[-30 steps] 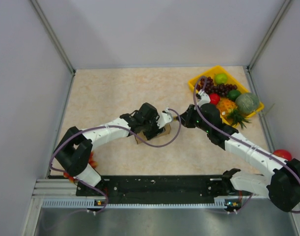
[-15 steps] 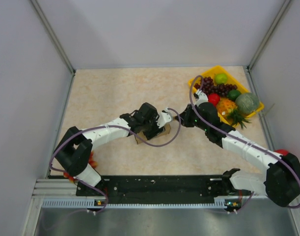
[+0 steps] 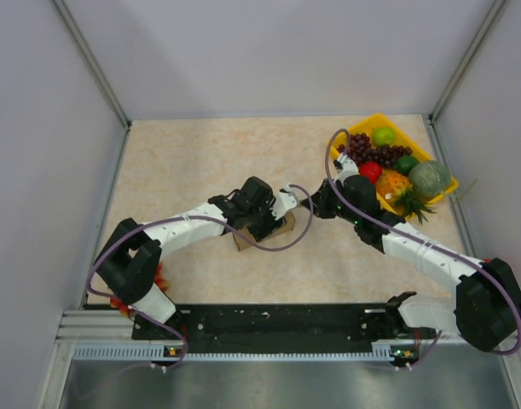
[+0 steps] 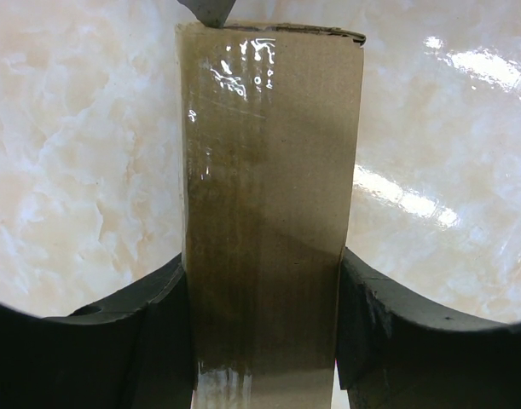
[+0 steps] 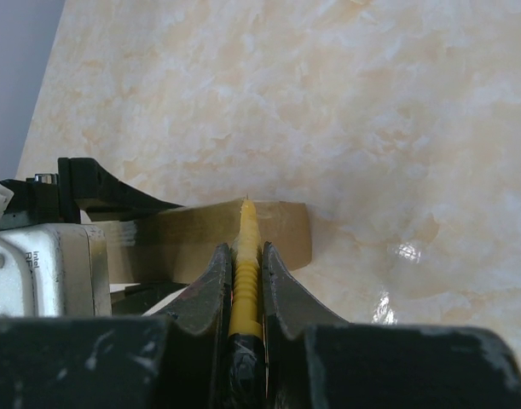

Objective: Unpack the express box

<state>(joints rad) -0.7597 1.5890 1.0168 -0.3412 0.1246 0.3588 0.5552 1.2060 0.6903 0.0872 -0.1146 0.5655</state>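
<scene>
The express box point(image 3: 286, 227), a small brown carton with glossy tape, lies mid-table. My left gripper point(image 3: 272, 218) is shut on it across its width. In the left wrist view the box point(image 4: 269, 153) runs away from me between both pads of that gripper point(image 4: 262, 277). My right gripper point(image 3: 316, 205) is shut on a yellow ridged cutter. In the right wrist view the cutter point(image 5: 246, 223) sticks out past the closed right gripper point(image 5: 245, 256), its tip against the box's end point(image 5: 192, 239). A grey tip point(image 4: 211, 8) shows at the box's far end.
A yellow tray point(image 3: 356, 129) with grapes, a lime, a melon and other fruit stands at the back right, just behind my right arm. A red fruit point(image 3: 490, 267) lies by the right wall. An orange object point(image 3: 162, 277) lies by the left arm's base.
My right gripper with the cutter has moved a little left, up to the box's end. The left gripper and box have stayed put.
</scene>
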